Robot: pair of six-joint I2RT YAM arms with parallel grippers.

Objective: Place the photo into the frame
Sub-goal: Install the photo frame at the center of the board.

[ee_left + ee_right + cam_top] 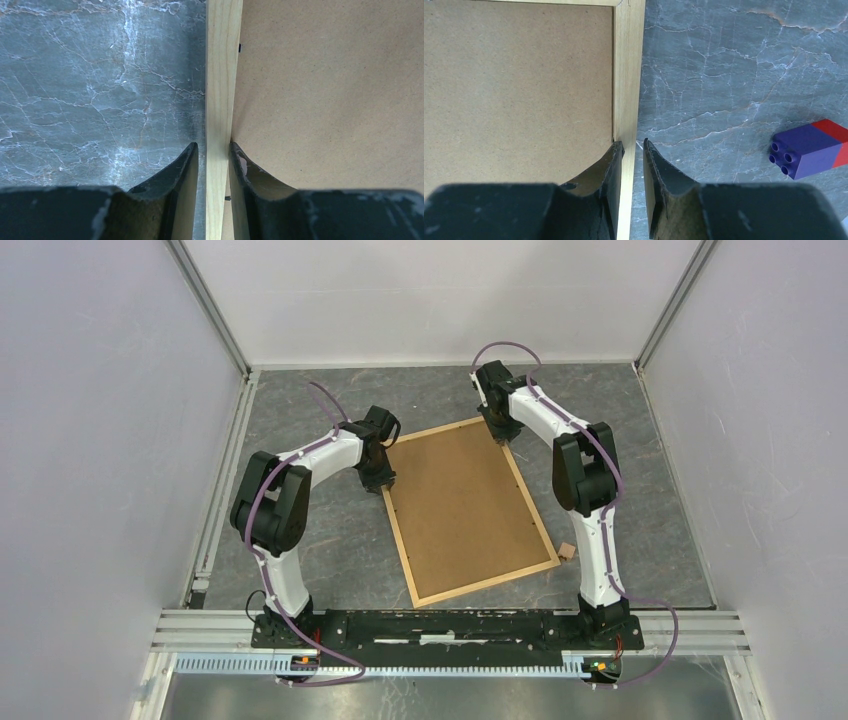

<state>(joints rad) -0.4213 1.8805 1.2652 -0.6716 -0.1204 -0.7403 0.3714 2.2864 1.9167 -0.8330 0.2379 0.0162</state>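
The frame point(465, 505) lies back side up on the grey table, its brown fibreboard panel facing me inside thin light wood strips. My left gripper point(382, 483) is at the left strip near the far left corner. In the left wrist view it point(213, 145) is shut on the strip point(220, 75), one finger on each side, with a sliver of table beside the outer finger. My right gripper point(500, 437) is at the far right corner. There it point(633, 142) is shut on the right strip point(628, 75). The photo is out of view.
A blue and red toy brick point(806, 150) lies on the table right of the right gripper. A small tan block point(567, 551) sits by the frame's near right corner. White walls enclose the table on three sides.
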